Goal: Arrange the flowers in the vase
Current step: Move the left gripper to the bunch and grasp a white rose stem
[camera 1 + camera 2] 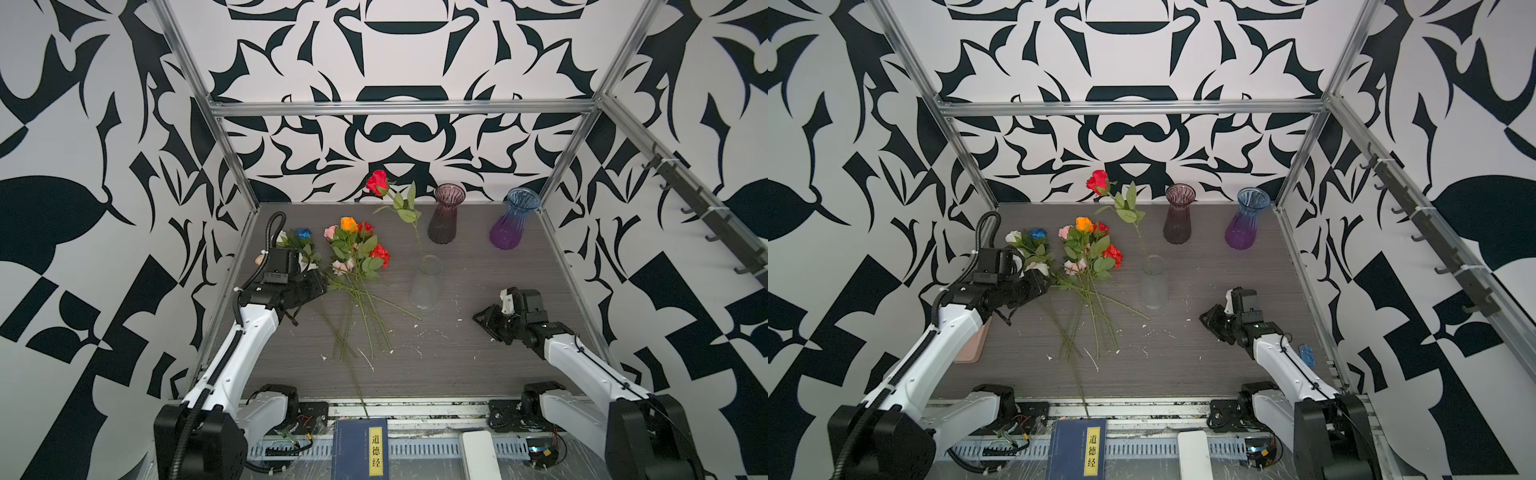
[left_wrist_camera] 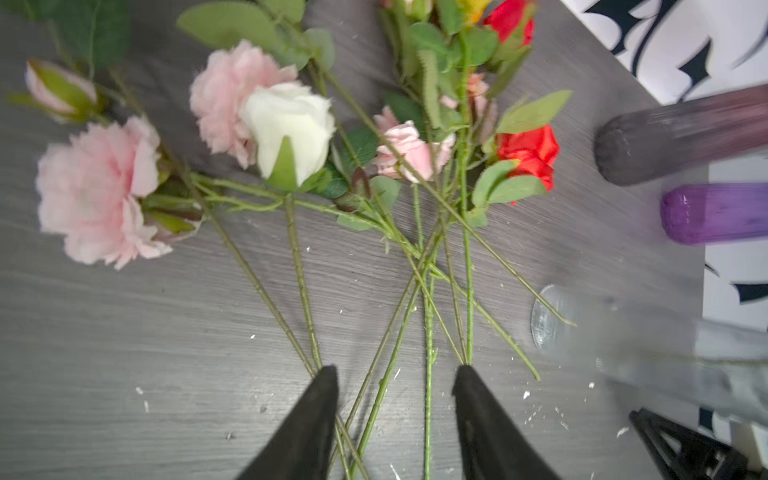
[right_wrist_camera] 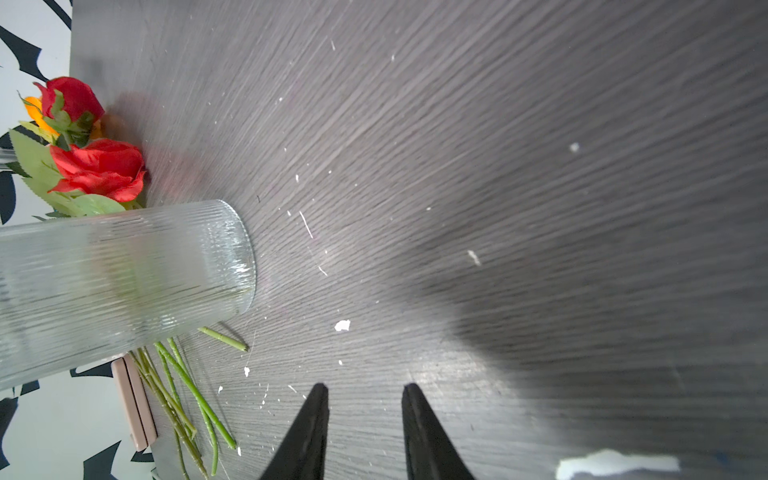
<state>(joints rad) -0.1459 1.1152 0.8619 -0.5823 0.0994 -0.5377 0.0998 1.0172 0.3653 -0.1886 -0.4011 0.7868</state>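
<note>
Left tool (image 2: 395,368): parted, astride green stems (image 2: 428,332). Flowers (image 1: 360,251): red, pink, white, orange, blue, heaped beside clear vase (image 1: 424,291); tinted vases (image 1: 444,220) behind. Right tool (image 3: 365,386): parted, empty.

The flowers (image 1: 358,253) lie in a loose heap on the surface (image 1: 478,340), left of the middle in both top views. Their blooms point toward the back wall: orange, red, pink, blue and white roses, plus frilly pink ones (image 2: 99,191). The green leafy stems cross and fan out toward the front. One red rose (image 1: 377,181) stands in the vase (image 1: 424,291), leaning left. The vase is clear ribbed glass and stands upright just right of the heap, with one stem tip just beside its base.
</note>
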